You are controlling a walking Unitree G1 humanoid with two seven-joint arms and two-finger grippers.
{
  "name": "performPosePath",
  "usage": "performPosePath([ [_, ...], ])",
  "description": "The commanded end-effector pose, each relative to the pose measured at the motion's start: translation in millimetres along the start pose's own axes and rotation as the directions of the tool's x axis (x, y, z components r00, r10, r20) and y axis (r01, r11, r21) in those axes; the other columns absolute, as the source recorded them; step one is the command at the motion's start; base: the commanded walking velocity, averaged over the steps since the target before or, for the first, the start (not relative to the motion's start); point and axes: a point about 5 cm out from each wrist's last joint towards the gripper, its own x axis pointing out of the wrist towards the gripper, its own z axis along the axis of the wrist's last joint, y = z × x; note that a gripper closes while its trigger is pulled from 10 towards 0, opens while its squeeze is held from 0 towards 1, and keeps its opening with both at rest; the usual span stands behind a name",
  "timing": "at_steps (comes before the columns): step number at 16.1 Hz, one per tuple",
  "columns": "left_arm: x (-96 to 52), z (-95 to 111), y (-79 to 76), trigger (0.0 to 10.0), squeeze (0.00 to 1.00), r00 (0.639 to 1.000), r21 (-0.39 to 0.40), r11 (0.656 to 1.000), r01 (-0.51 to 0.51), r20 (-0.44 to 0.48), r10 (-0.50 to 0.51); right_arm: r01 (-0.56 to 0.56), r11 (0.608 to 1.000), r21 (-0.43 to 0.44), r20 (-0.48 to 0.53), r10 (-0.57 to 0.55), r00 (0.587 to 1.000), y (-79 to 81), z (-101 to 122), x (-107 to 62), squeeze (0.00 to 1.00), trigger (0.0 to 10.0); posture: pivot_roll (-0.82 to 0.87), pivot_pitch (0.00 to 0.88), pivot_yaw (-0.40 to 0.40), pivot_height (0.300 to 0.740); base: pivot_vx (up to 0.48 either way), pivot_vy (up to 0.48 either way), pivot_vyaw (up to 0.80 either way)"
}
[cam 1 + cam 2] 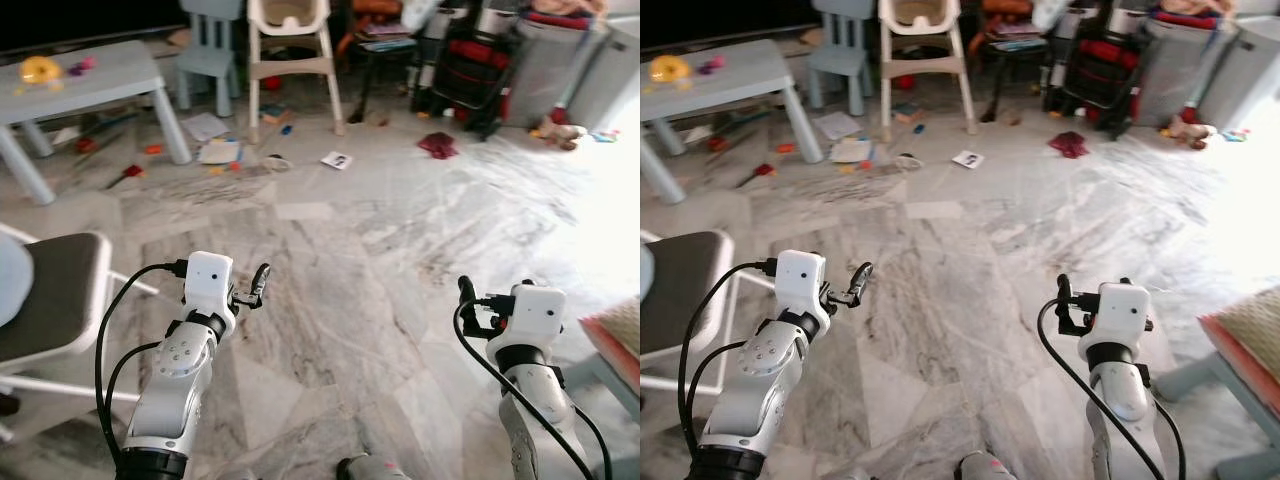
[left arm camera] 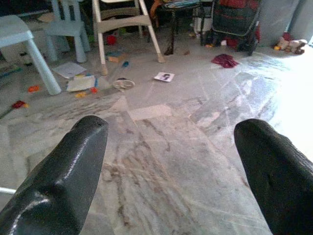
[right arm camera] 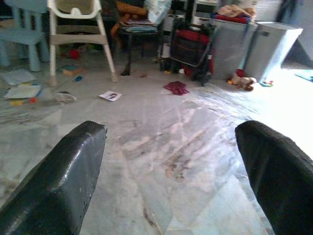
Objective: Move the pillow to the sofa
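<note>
Pillow [image 1: 1252, 335] cut off at frame edge

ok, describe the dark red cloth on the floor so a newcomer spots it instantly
Start at the white high chair at the far side of the room, then look to the robot's right, towards the black-and-red folded stroller. The dark red cloth lies crumpled on the marble floor just before it, the only fabric among scattered papers and toys.

From head height we look down the marble floor [image 1: 330, 300]; both wrist views face the high chair [image 2: 124, 24].
</note>
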Motion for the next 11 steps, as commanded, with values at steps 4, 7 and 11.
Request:
performPosePath([
  [4,5.7,3.2,-0.6,10.0,0.0,1.0,-0.036,0.999,-0.002,0.001,0.002,0.026,1.0,0.004,-0.022,-0.026,0.999,-5.9,-3.1,3.6,0.0,10.0,-0.07,0.0,0.027,0.74,0.0,0.0,-0.8],
  [7,6.6,4.1,-1.9,10.0,0.0,1.0,-0.044,0.999,0.009,0.009,-0.008,0.03,1.0,0.004,-0.018,-0.03,0.999,-7.0,-1.7,5.7,0.0,10.0,-0.08,0.0,0.03,0.74,0.0,0.0,-0.8],
  [11,8.0,4.7,-5.6,10.0,0.0,1.0,-0.053,0.998,0.021,0.017,-0.02,0.03,1.0,0.006,-0.011,-0.03,0.999,-6.3,0.2,8.9,0.0,10.0,-0.08,0.0,0.024,0.74,0.193,0.0,-0.8],
])
